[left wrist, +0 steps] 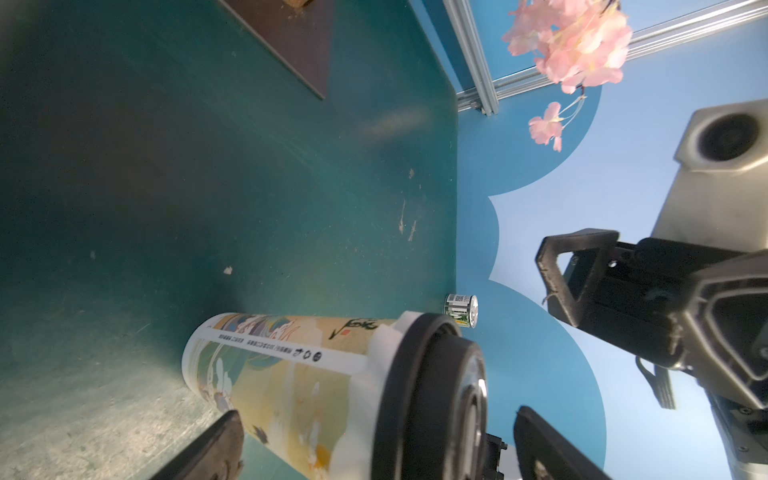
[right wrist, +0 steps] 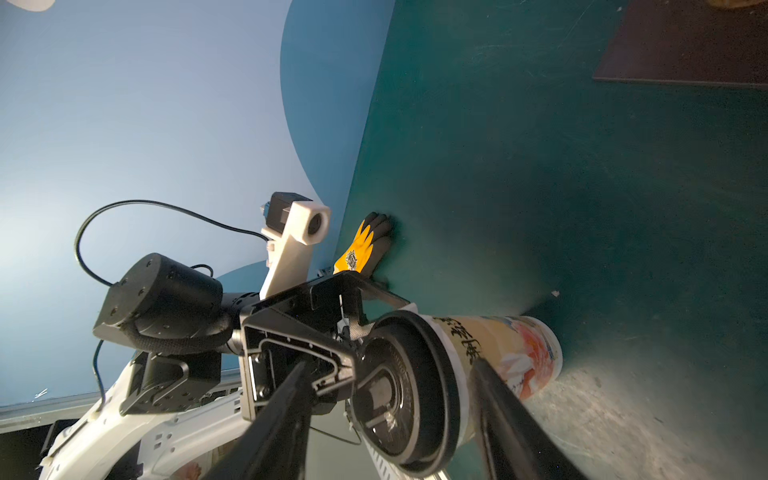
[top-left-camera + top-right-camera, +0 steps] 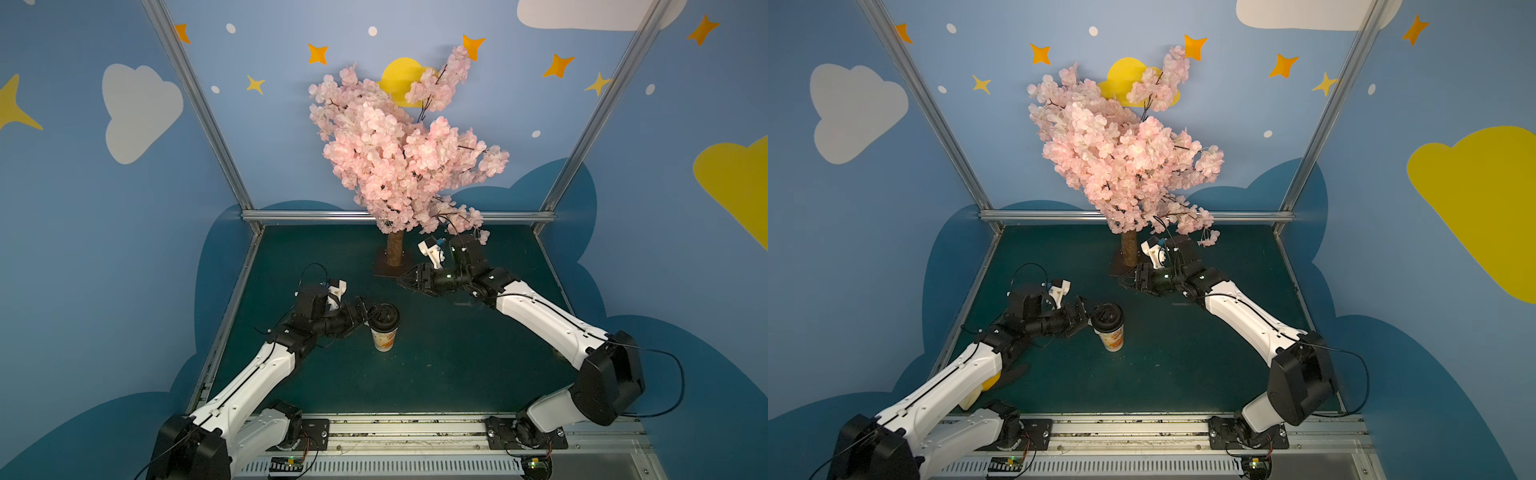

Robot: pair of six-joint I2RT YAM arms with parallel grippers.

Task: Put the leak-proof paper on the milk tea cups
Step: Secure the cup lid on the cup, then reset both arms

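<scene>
Black plastic caps the milk tea cup (image 3: 384, 337) as I watch from my remote desk. In both top views it stands upright on the dull green table (image 3: 457, 365) with a domed black lid (image 3: 384, 316) on its mouth. My left gripper (image 3: 368, 313) sits at its nine o'clock, jaws spread wide and gripping nothing, and my right gripper (image 3: 404, 282) is well apart toward one o'clock, by the pink blossom tree (image 3: 399, 158). Left wrist view: a crumpled white fringe, which I take for the leak-proof paper (image 1: 380, 345), peeks out between the glossy printed wall and the lid's rim, and a small tin can (image 1: 461, 309) stands far behind. Right wrist view: that arm's fingers (image 2: 282, 415) are parted and empty, and a yellow-and-black glove (image 2: 365, 245) lies on the table near the left arm. I judge the paper placed; only withdrawing remains.
</scene>
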